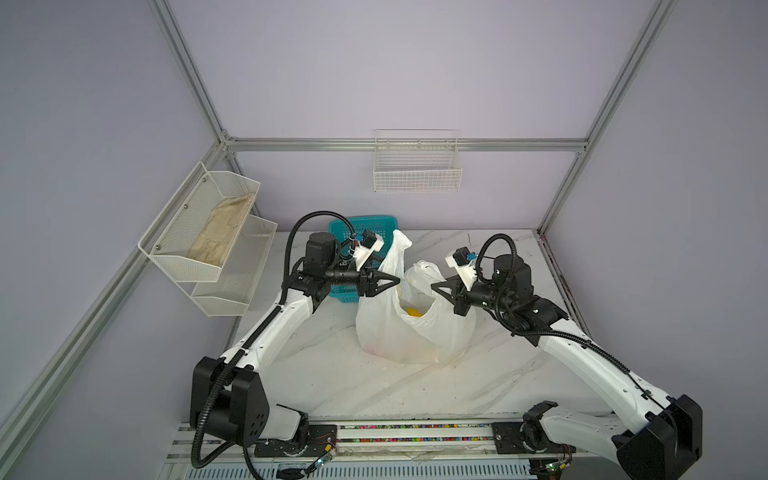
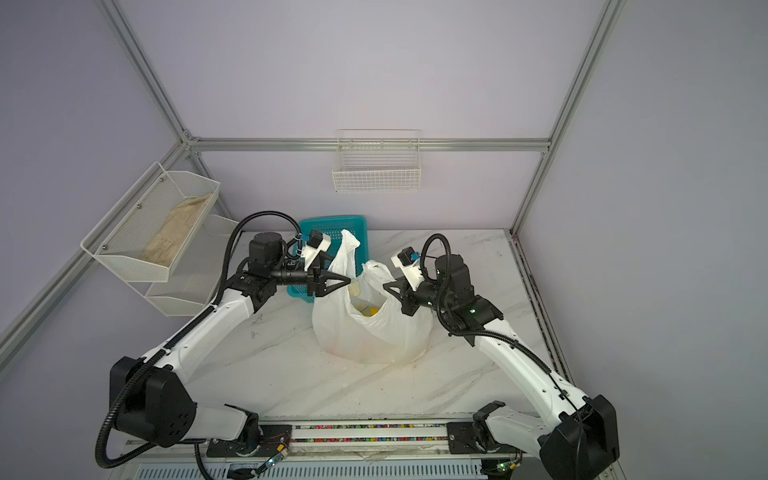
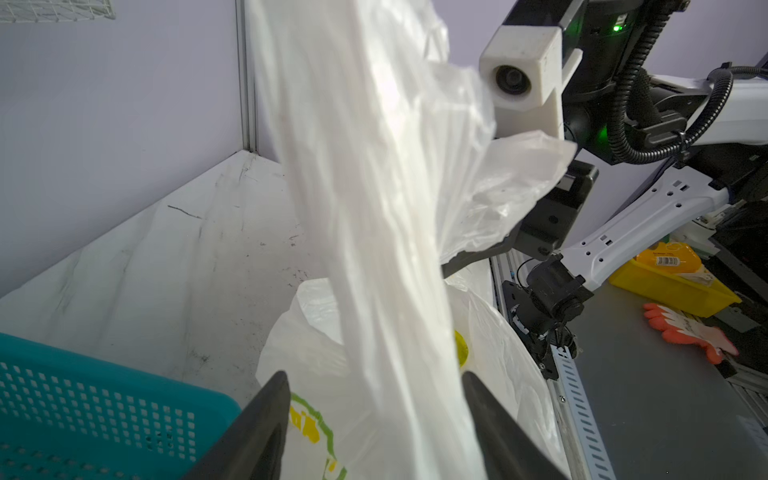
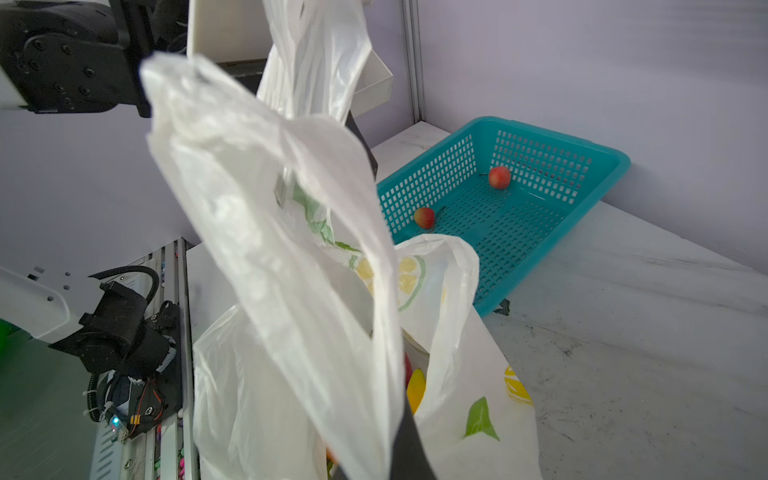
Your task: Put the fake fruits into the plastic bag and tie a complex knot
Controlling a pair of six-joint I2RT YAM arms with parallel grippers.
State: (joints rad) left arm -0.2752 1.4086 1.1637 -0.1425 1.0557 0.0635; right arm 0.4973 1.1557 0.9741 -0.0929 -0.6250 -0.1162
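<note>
The plastic bag [image 1: 399,336] [image 2: 365,336] stands open-mouthed mid-table, printed with lemon slices. A yellow banana [image 1: 413,311] [image 4: 415,388] shows inside it. Two red fake fruits [image 4: 499,177] [image 4: 424,217] lie in the teal basket [image 4: 540,216] [image 1: 374,224] behind. My left gripper [image 1: 398,281] [image 3: 374,376] is open, its jaws astride the bag's upright left handle [image 3: 374,208], with a gap on one side. My right gripper [image 1: 432,286] [image 4: 401,440] is shut on the other handle [image 4: 270,208], holding it up. The handles stand apart; no knot is in view.
White mesh shelves holding a beige cloth [image 1: 220,232] hang on the left wall. A wire basket [image 1: 417,166] hangs on the back wall. The arms' base rail [image 1: 415,432] runs along the marble table's [image 1: 332,374] front edge.
</note>
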